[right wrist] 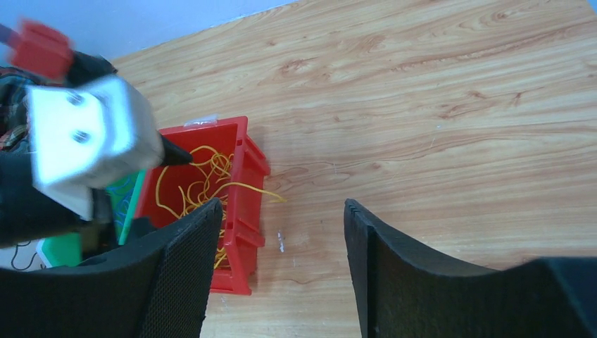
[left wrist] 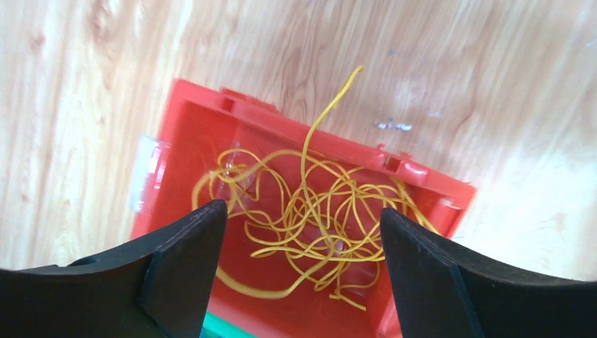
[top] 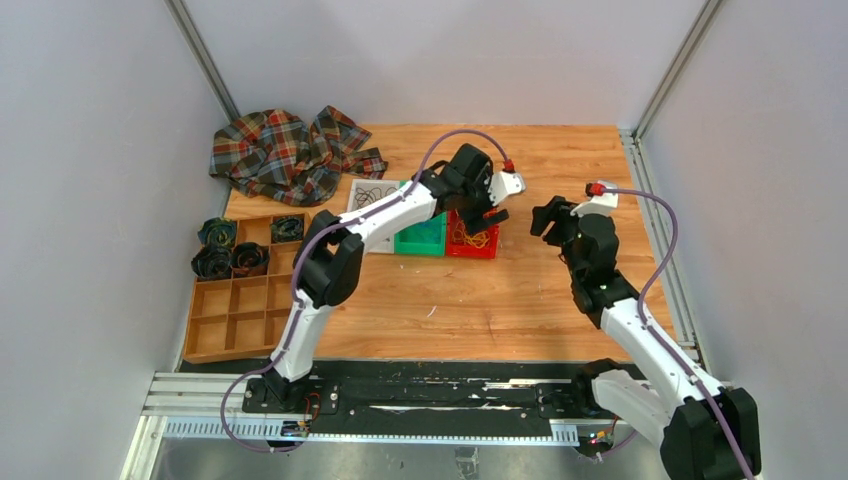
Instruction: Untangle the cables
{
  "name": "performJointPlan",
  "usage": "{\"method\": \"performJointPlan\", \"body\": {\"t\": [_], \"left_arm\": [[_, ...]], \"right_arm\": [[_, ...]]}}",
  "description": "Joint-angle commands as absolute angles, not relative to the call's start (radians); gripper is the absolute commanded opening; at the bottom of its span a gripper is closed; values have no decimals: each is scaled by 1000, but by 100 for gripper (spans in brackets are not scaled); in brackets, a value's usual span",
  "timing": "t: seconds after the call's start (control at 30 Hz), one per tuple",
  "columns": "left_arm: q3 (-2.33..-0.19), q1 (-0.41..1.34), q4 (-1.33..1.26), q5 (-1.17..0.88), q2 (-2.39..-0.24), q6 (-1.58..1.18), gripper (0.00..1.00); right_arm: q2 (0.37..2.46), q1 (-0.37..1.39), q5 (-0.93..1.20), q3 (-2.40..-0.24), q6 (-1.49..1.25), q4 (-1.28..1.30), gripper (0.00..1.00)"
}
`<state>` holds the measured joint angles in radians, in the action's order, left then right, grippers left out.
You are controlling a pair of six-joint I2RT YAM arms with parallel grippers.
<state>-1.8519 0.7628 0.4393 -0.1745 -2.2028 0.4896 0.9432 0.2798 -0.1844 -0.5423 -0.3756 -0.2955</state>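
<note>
The left pincer (left wrist: 303, 215) hangs with its black fingers spread wide apart, holding nothing, directly above the red bin (left wrist: 204, 134). The cables (left wrist: 331, 232), a loose tangle of thin yellow strands, lie on that bin's bottom, just below the gap between the fingers. One strand arches up past the rim. A green bin (top: 420, 235) stands just beside the red one on its left. The right pincer (right wrist: 280, 210) is likewise spread and empty, over bare bench (right wrist: 436, 105) right of the red bin, apart from the strands.
</note>
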Motion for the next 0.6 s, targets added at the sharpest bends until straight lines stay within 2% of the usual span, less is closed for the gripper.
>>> {"method": "performJointPlan", "body": {"t": [0.0, 0.07, 0.33, 0.47, 0.57], "left_arm": [[-1992, 752, 618, -327, -2106, 486, 88], [-2013, 748, 676, -353, -2085, 486, 99], [-2097, 683, 963, -314, -1950, 517, 98], [-1936, 568, 981, -344, -1771, 426, 98], [-1728, 425, 895, -374, -1637, 292, 98]], "right_arm": [[906, 259, -187, -559, -364, -280, 65], [905, 259, -183, -558, -358, -277, 67], [929, 260, -242, -597, -319, -209, 77], [965, 257, -383, -621, -304, -140, 79], [992, 251, -455, -628, -319, -123, 79]]}}
